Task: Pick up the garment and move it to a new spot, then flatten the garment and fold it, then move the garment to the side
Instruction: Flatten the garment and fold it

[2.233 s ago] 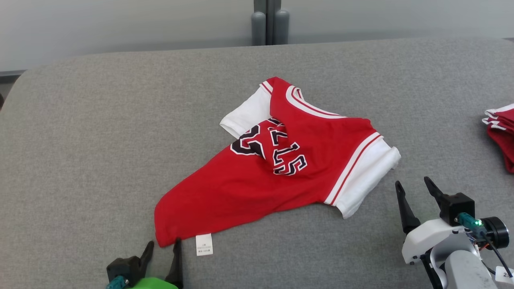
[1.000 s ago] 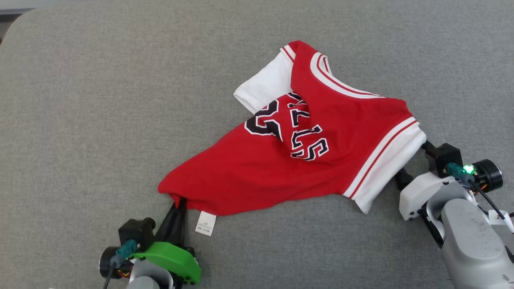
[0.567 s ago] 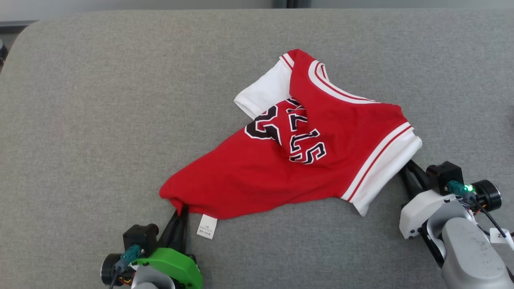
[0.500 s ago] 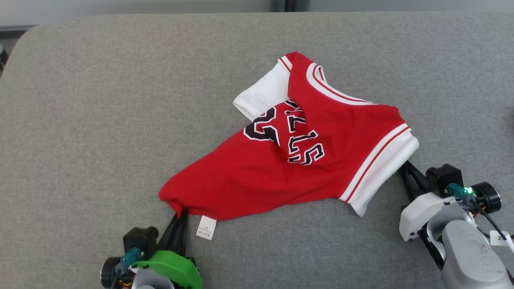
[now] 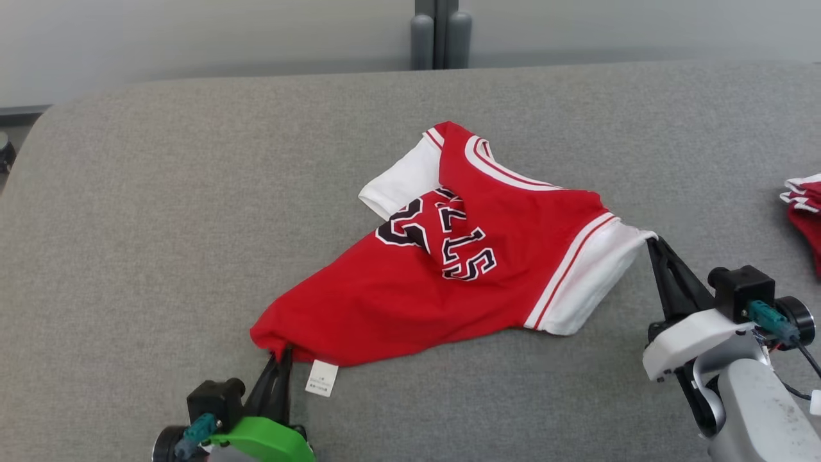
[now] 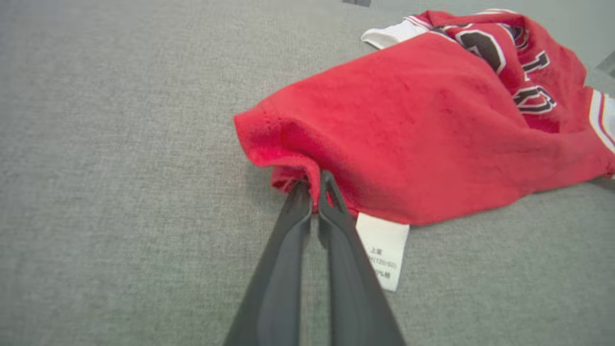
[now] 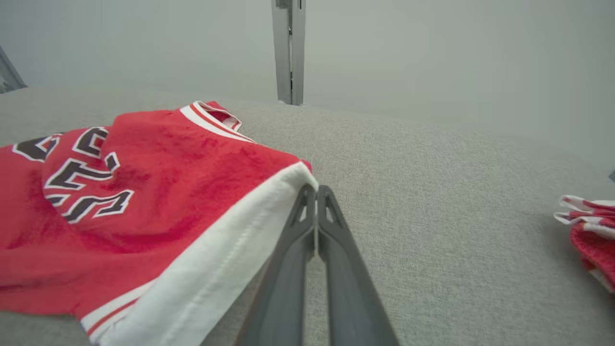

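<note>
On the grey padded surface [image 5: 160, 192], near its middle, lies the garment [image 5: 449, 282] — a red jersey with white sleeves, crumpled so that its black-and-white lettering folds over itself. The left gripper [image 5: 280, 355] is clenched on the red hem corner nearest the robot, its two dark fingers pressed together with cloth pinched between them. A white care label [image 5: 321, 378] lies just beside them. The right gripper [image 5: 653, 240] is likewise clenched, pinching the outer corner of the white sleeve, which is drawn to a point at its tips. Well apart, at the right edge, sits a smaller red cloth pile [image 5: 805, 212] with white-striped hems.
</note>
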